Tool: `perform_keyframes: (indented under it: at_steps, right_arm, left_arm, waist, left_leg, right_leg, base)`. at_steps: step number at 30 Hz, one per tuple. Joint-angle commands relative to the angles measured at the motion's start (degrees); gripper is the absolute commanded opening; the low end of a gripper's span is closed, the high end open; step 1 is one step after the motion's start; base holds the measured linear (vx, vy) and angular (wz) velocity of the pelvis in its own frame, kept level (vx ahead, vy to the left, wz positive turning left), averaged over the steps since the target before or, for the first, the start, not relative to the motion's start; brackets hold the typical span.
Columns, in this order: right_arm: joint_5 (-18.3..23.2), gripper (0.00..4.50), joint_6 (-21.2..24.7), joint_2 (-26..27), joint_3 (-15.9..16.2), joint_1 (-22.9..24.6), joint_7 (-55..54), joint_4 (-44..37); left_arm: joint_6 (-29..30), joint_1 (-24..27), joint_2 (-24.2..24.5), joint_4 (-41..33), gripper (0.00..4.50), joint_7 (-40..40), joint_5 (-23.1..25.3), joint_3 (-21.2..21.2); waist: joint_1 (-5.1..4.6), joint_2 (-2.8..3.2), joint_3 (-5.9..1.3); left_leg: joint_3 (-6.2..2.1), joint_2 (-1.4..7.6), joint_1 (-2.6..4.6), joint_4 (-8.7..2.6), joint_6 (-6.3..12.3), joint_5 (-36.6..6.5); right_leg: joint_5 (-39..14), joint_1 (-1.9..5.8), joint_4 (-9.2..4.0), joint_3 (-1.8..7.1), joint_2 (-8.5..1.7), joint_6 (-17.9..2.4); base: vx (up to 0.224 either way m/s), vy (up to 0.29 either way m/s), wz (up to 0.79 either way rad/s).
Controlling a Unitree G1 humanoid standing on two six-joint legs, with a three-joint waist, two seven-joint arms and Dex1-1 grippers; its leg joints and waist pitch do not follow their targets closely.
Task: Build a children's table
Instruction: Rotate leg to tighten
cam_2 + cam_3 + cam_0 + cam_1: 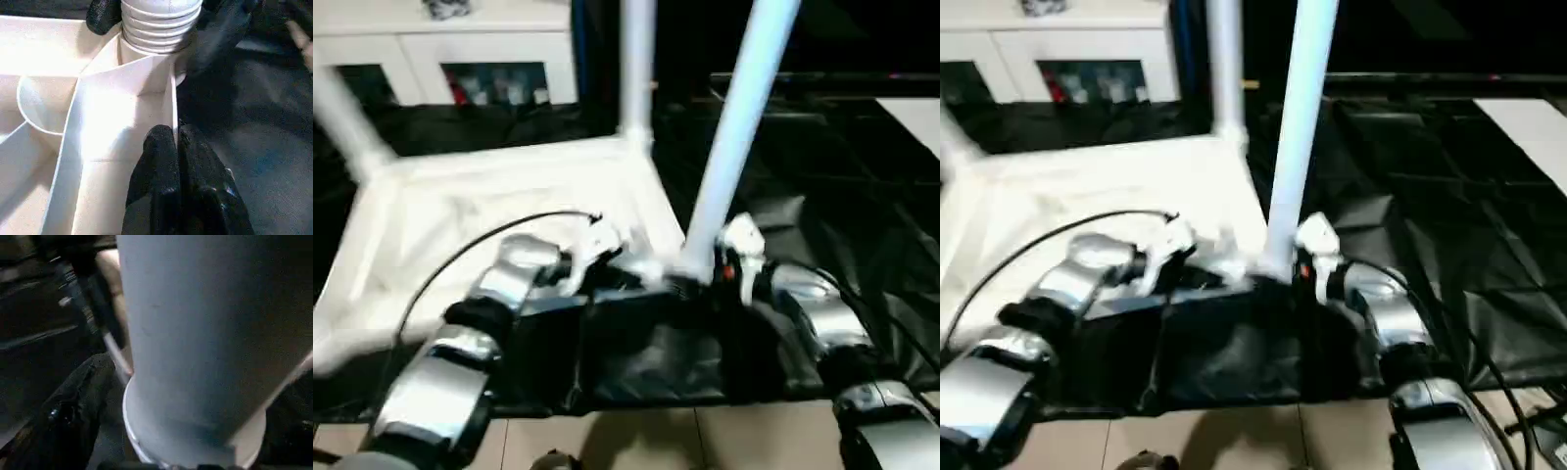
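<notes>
The leg (734,147) stands upright in the tabletop's (460,215) near right corner socket; my right claw (729,257) is spread around its base, nearer than my left claw (177,147), pressed together on the rim.

White glass-door cabinet (450,59) behind; black sheeting (822,186), probably plastic; tiled floor (636,441).

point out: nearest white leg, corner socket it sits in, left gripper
nearest white tubular leg (736,137): left eye view, mid-shaft.
round white corner socket (195,450): right wrist view, rim around the leg's base.
left gripper (177,147): left wrist view, at the black fingertips.
</notes>
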Motion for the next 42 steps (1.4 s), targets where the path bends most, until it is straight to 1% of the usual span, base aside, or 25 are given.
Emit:
perform_keyframes:
  at_steps: [1, 3, 4, 9, 11, 14, 15, 17, 19, 20, 22, 23, 24, 25, 27, 28, 29, 30, 31, 33, 34, 35, 36, 39, 42]
  right_arm:
    - [-0.23, 3.67, 0.96, -0.32, 3.27, 0.92, 5.77, -1.45]
    - [-0.3, 3.67, 1.1, -0.71, 3.66, 0.99, 6.96, -1.78]
    - [-0.35, 3.35, 1.18, -1.08, 4.1, 1.04, 8.09, -2.13]
    - [0.23, 3.06, 2.6, -1.91, 5.17, 1.27, 11.22, -3.6]
    - [0.17, 2.83, 2.89, -1.99, 5.49, 1.36, 11.67, -3.83]
    - [0.26, 2.77, 3.28, -1.85, 5.4, 1.46, 11.66, -3.95]
    - [0.5, 2.77, 4.15, -1.35, 5.0, 1.65, 10.59, -3.99]
    - [0.99, 2.75, 5.23, -0.7, 4.43, 1.86, 9.37, -4.12]
    - [0.33, 2.75, 5.87, 1.38, 2.84, 1.7, 2.59, -2.57]
    - [-0.51, 2.75, 5.86, 3.14, 1.46, 1.15, -3.95, -0.73]
    - [-1.44, 2.74, 5.97, 5.04, -0.13, 0.34, -11.7, 1.6]
    - [-1.6, 2.74, 6.06, 5.5, -0.53, 0.13, -13.52, 2.17]
    - [-1.81, 2.74, 6.3, 6.17, -1.13, -0.19, -16.29, 3.02]
    - [-1.81, 2.74, 6.3, 6.17, -1.13, -0.19, -16.29, 3.02]
    - [-1.76, 2.74, 7.25, 7.92, -2.62, -0.86, -21.86, 4.53]
    - [-2.19, 2.74, 8.46, 10.93, -4.39, -2.16, -30.8, 7.03]
    - [-2.19, 2.74, 8.46, 10.93, -4.39, -2.16, -30.8, 7.03]
    - [-2.52, 2.74, 8.86, 12.28, -5.04, -2.78, -34.75, 8.2]
    - [-2.7, 2.74, 8.19, 13.53, -5.21, -3.09, -36.63, 8.87]
    - [-2.79, 2.74, 7.53, 14.26, -5.21, -3.26, -37.5, 9.28]
    - [-2.56, 3.09, 6.18, 15.14, -5.29, -3.15, -37.68, 9.2]
    - [-2.24, 3.29, 5.03, 15.86, -5.53, -3.09, -37.62, 9.18]
    - [-2.24, 3.29, 5.03, 15.86, -5.53, -3.09, -37.62, 9.18]
    - [-1.34, 3.61, 3.91, 16.17, -6.22, -2.77, -36.74, 8.53]
    - [-0.34, 3.87, 3.38, 14.98, -6.68, -2.39, -33.2, 7.43]
  left_arm:
    - [-1.8, -0.86, -0.51, -1.43, 0.0, -4.36, -2.24, -0.33]
    - [-2.06, -0.85, -0.16, -1.4, 0.0, -5.14, -2.24, -0.4]
    - [-1.86, -0.76, 0.27, -1.47, 0.0, -6.47, -2.36, -0.55]
    - [-2.44, -0.58, 1.35, -1.01, 0.0, -9.55, -2.26, -0.83]
    - [-2.62, -0.57, 1.48, -0.92, 0.0, -9.75, -2.19, -0.83]
    - [-2.85, -0.56, 1.5, -0.81, 0.0, -9.75, -2.12, -0.78]
    - [-2.72, -0.58, 1.29, -0.39, 0.0, -8.77, -1.87, -0.52]
    - [-2.54, -0.62, 1.0, -0.2, 0.0, -7.63, -1.67, -0.26]
    - [-0.24, -1.08, 0.05, 0.18, 0.0, -2.34, -0.26, -0.26]
    - [2.2, -1.66, -1.03, 0.47, 0.0, 1.65, 0.31, 0.02]
    - [4.52, -2.36, -2.79, 0.88, 0.0, 5.96, 0.12, 0.89]
    - [5.01, -2.52, -3.25, 0.97, 0.0, 6.89, -0.01, 1.14]
    - [5.61, -2.75, -4.03, 1.13, 0.0, 8.25, -0.36, 1.59]
    - [5.61, -2.75, -4.03, 1.13, 0.0, 8.25, -0.36, 1.59]
    - [5.95, -3.05, -5.65, 1.34, 0.0, 11.75, -0.08, 1.78]
    - [6.99, -3.54, -8.75, 1.6, 0.0, 17.67, 0.22, 2.14]
    - [6.99, -3.54, -8.75, 1.6, 0.0, 17.67, 0.22, 2.14]
    - [7.49, -3.78, -10.18, 1.69, 0.0, 20.41, 0.39, 2.28]
    - [7.64, -4.0, -11.54, 1.81, 0.0, 23.13, 0.53, 2.44]
    - [7.72, -4.12, -12.29, 1.83, 0.0, 24.8, 0.67, 2.5]
    - [7.38, -4.08, -13.07, 1.76, 0.0, 25.79, 0.82, 2.41]
    - [7.07, -4.01, -13.59, 1.63, 0.0, 26.35, 1.08, 2.2]
    - [7.07, -4.01, -13.59, 1.63, 0.0, 26.35, 1.08, 2.2]
    - [6.14, -3.52, -13.57, 1.01, 0.0, 25.24, 1.3, 1.68]
    - [5.0, -3.13, -12.29, 0.92, 0.0, 23.91, 1.28, 1.72]
  waist:
    - [0.03, 0.03, -3.97]
    - [0.3, 0.07, -3.99]
    - [0.45, 0.05, -3.99]
    - [0.57, 0.09, -4.08]
    - [0.58, 0.1, -4.08]
    - [0.6, 0.15, -4.14]
    - [0.65, -0.08, -4.14]
    - [0.71, -0.02, -4.14]
    - [0.77, -0.06, -3.97]
    - [0.67, -0.06, -3.92]
    - [0.13, 0.15, -3.6]
    - [0.05, 0.29, -3.59]
    - [-0.2, 0.09, -3.49]
    - [-0.34, 0.08, -3.59]
    - [-0.68, 0.07, -3.59]
    - [-0.94, 1.22, -3.66]
    - [-1.4, 0.82, -3.67]
    - [-1.53, 0.36, -3.68]
    - [-1.48, 0.58, -3.64]
    - [-1.42, 0.51, -3.77]
    - [-1.45, 0.38, -3.77]
    - [-1.4, 0.53, -3.83]
    - [-1.42, 0.48, -3.83]
    - [-1.36, 0.67, -3.87]
    - [-1.34, 0.64, -3.93]
  left_leg:
    - [-0.6, 1.66, 1.53, -3.49, 3.47, -15.58]
    - [-0.58, 1.68, 1.64, -3.47, 3.29, -15.57]
    - [-0.59, 1.69, 1.67, -3.48, 3.12, -15.46]
    - [-0.64, 1.71, 1.63, -3.49, 2.95, -15.07]
    - [-0.63, 1.7, 1.64, -3.5, 2.95, -14.88]
    - [-0.64, 1.66, 1.62, -3.46, 2.8, -14.69]
    - [-0.62, 1.65, 1.61, -3.41, 2.94, -14.35]
    - [-0.62, 1.66, 1.62, -3.4, 3.01, -14.32]
    - [-0.64, 1.69, 1.61, -3.54, 2.49, -14.92]
    - [-0.65, 1.69, 1.57, -3.61, 1.98, -15.19]
    - [-0.82, 1.5, 1.88, -4.0, -0.22, -18.68]
    - [-0.88, 1.52, 2.0, -4.01, -0.7, -19.18]
    - [-0.97, 1.45, 1.97, -4.07, -1.09, -19.83]
    - [-1.07, 1.39, 1.9, -4.12, -1.1, -19.73]
    - [-1.04, 1.34, 1.7, -4.12, -0.73, -19.24]
    - [-1.14, 1.3, 1.87, -4.08, -1.06, -19.53]
    - [-1.04, 1.34, 1.81, -4.12, -1.3, -19.82]
    - [-1.08, 1.02, 1.93, -4.02, -1.2, -20.25]
    - [-0.99, 1.02, 1.87, -3.92, -0.9, -19.92]
    - [-1.06, 0.96, 1.81, -3.9, -0.3, -19.49]
    - [-1.01, 0.97, 1.68, -3.88, -0.05, -19.13]
    - [-1.04, 1.01, 1.64, -3.9, 0.47, -18.85]
    - [-1.01, 0.95, 1.57, -3.88, 0.65, -18.71]
    - [-1.03, 1.04, 1.52, -4.0, 0.97, -18.79]
    - [-1.02, 1.15, 1.52, -4.06, 1.16, -19.03]
  right_leg:
    - [-6.38, 2.66, -3.39, 1.43, -2.68, -16.4]
    - [-6.85, 2.59, -3.44, 1.47, -2.74, -16.38]
    - [-6.71, 2.62, -3.4, 1.47, -2.75, -16.35]
    - [-6.04, 2.61, -3.23, 1.46, -2.75, -16.44]
    - [-5.67, 2.6, -3.18, 1.43, -2.73, -16.52]
    - [-5.41, 2.65, -3.13, 1.42, -2.77, -16.57]
    - [-5.19, 2.64, -3.07, 1.42, -2.75, -16.58]
    - [-5.72, 2.59, -3.16, 1.44, -2.82, -16.38]
    - [-7.31, 2.47, -3.29, 1.47, -2.86, -15.99]
    - [-8.2, 2.45, -3.26, 1.48, -2.87, -15.75]
    - [-15.5, 2.19, -4.01, 1.48, -2.97, -14.09]
    - [-16.87, 2.09, -4.16, 1.55, -3.06, -13.6]
    - [-18.86, 2.04, -4.46, 1.59, -3.14, -12.9]
    - [-19.57, 2.15, -4.61, 1.54, -3.12, -12.23]
    - [-18.15, 2.11, -4.59, 1.57, -2.9, -12.07]
    - [-17.4, 1.91, -4.46, 1.58, -2.9, -12.38]
    - [-16.82, 1.85, -4.54, 1.58, -2.72, -12.46]
    - [-17.65, 1.95, -4.66, 1.43, -2.6, -12.23]
    - [-18.21, 1.82, -4.81, 1.63, -2.78, -11.95]
    - [-18.8, 2.02, -4.99, 1.52, -2.81, -11.26]
    - [-18.45, 2.02, -4.99, 1.55, -2.78, -11.13]
    - [-18.22, 1.99, -5.04, 1.51, -2.76, -10.68]
    - [-18.02, 2.02, -5.05, 1.5, -2.7, -10.63]
    - [-17.53, 2.04, -5.02, 1.46, -2.68, -10.6]
    - [-16.53, 2.06, -4.93, 1.42, -2.63, -10.86]
  base:
    - [0.0, 0.0, 0.0]
    - [0.0, 0.0, 0.0]
    - [0.0, 0.0, 0.0]
    - [0.0, 0.0, 0.0]
    - [0.0, 0.0, 0.0]
    - [0.0, 0.0, 0.0]
    - [0.0, 0.0, 0.0]
    - [0.0, 0.0, 0.0]
    - [0.0, 0.0, 0.0]
    - [0.0, 0.0, 0.0]
    - [0.0, 0.0, 0.0]
    - [0.0, 0.0, 0.0]
    - [0.0, 0.0, 0.0]
    - [0.0, 0.0, 0.0]
    - [0.0, 0.0, 0.0]
    - [0.0, 0.0, 0.0]
    - [0.0, 0.0, 0.0]
    - [0.0, 0.0, 0.0]
    - [0.0, 0.0, 0.0]
    - [0.0, 0.0, 0.0]
    - [0.0, 0.0, 0.0]
    - [0.0, 0.0, 0.0]
    - [0.0, 0.0, 0.0]
    - [0.0, 0.0, 0.0]
    - [0.0, 0.0, 0.0]
